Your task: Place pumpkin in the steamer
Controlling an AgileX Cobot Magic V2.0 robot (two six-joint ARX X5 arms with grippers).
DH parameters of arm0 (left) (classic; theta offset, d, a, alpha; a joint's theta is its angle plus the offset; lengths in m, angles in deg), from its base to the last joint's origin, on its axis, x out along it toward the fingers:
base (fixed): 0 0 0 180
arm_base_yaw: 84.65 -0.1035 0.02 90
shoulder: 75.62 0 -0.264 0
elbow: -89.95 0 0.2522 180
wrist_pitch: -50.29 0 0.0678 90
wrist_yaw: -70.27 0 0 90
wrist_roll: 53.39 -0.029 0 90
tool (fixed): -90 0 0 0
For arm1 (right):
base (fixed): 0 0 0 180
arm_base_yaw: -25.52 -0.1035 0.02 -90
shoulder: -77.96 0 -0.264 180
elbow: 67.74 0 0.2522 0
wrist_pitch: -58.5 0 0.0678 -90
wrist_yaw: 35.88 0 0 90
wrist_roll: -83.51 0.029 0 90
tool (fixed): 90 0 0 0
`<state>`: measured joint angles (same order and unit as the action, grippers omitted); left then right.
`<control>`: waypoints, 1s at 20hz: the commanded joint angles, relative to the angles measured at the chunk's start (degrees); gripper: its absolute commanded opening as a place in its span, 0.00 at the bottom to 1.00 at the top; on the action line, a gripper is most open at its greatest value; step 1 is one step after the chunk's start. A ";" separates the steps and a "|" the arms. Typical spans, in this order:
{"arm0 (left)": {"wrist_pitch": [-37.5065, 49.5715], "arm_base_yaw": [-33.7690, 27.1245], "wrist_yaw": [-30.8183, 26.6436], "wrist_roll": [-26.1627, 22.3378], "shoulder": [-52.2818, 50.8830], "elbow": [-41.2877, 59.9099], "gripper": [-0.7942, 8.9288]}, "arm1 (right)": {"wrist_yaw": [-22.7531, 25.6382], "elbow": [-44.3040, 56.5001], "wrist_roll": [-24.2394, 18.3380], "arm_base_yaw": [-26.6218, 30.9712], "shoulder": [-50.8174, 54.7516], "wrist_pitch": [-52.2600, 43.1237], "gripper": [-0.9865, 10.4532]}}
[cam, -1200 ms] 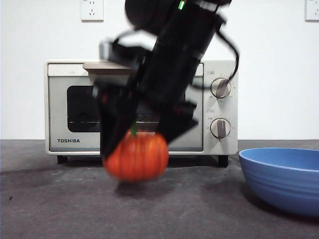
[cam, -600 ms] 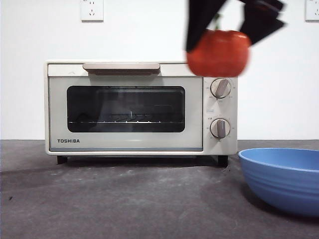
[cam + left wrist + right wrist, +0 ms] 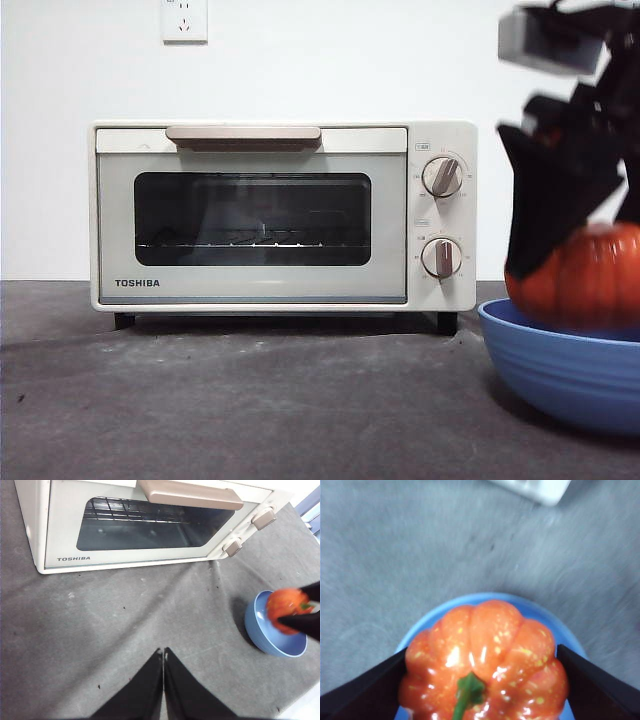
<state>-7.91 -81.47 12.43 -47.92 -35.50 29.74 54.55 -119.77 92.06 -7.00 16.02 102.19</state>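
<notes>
The orange ribbed pumpkin (image 3: pixel 592 282) with its green stem is held between the jaws of my right gripper (image 3: pixel 580 258), at the rim of the blue bowl (image 3: pixel 560 372) at the right. The right wrist view shows the pumpkin (image 3: pixel 485 650) gripped on both sides, with my right gripper (image 3: pixel 482 682) above the bowl (image 3: pixel 445 610). The cream-white TOSHIBA toaster oven (image 3: pixel 250 215) stands at the back with its door closed. My left gripper (image 3: pixel 163 654) is shut and empty over the table in front of the toaster oven (image 3: pixel 150 525). Its view also shows the pumpkin (image 3: pixel 286 604) at the bowl (image 3: pixel 265 641).
The dark grey table (image 3: pixel 250 400) runs in front of the toaster oven. A wall socket (image 3: pixel 184 18) is on the white wall behind. A corner of the toaster oven (image 3: pixel 535 490) shows in the right wrist view.
My right gripper lifted the pumpkin from the table in front of the toaster oven, carried it up and to the right, then lowered it to the blue bowl.
</notes>
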 commanded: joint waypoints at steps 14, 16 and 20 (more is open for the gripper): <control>0.72 0.13 0.42 -0.52 0.31 -1.18 0.10 | 1.20 4.48 4.94 -0.24 -5.53 -7.17 0.55; 0.76 0.13 0.42 -0.52 0.31 -1.18 0.10 | 1.20 4.39 4.94 -0.24 -3.63 -6.97 0.55; 1.62 0.66 0.42 -0.09 0.37 -1.18 0.10 | 1.62 1.97 4.68 -0.24 0.79 -2.73 0.55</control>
<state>-6.91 -80.90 12.43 -47.87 -35.48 29.74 55.86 -116.62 96.04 -6.97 17.09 100.38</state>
